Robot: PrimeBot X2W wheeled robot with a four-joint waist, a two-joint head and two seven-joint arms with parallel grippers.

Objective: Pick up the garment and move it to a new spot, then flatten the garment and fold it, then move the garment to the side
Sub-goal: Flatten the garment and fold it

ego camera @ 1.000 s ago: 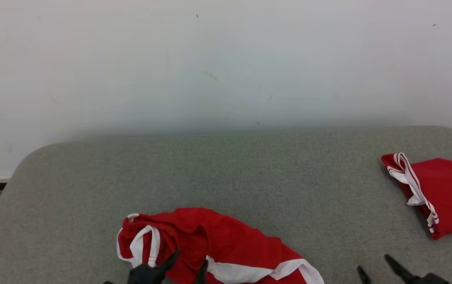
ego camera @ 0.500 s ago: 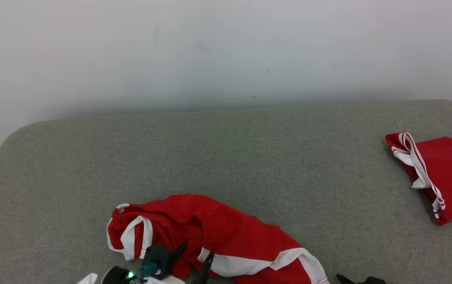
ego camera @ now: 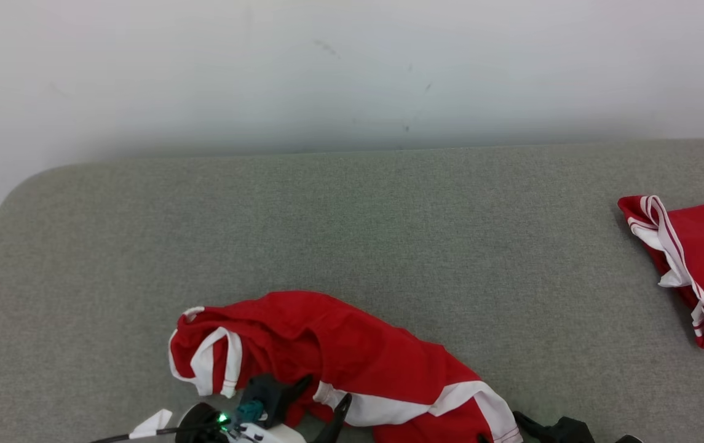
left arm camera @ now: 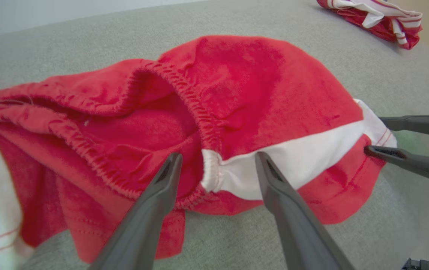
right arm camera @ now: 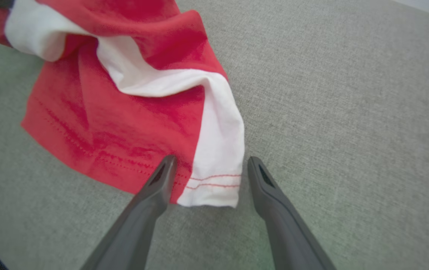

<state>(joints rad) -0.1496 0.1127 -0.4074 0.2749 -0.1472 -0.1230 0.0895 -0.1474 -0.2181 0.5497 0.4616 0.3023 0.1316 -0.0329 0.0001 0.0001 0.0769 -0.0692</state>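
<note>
The garment [ego camera: 358, 357], red shorts with white side stripes, lies crumpled near the front of the grey cushion [ego camera: 388, 234]. My left gripper [ego camera: 321, 400] is open at its near edge. In the left wrist view the garment [left arm camera: 255, 75] shows its elastic waistband, and the left gripper [left arm camera: 218, 157] straddles the white end of that band. My right gripper [ego camera: 499, 431] is open at the garment's right hem. In the right wrist view the garment [right arm camera: 124, 112] has its white hem corner between the spread fingers of the right gripper [right arm camera: 211, 161]. The right gripper [left arm camera: 377, 135] also appears in the left wrist view.
A second red and white garment [ego camera: 702, 264] lies bunched at the cushion's right edge, and it is seen too in the left wrist view [left arm camera: 375, 17]. A pale wall [ego camera: 352, 74] rises behind the cushion. Bare grey fabric stretches across the middle and back.
The head camera has tilted down and shifted. My left gripper has come down at the waistband. My right gripper has moved left up to the garment's hem. Both stay open.
</note>
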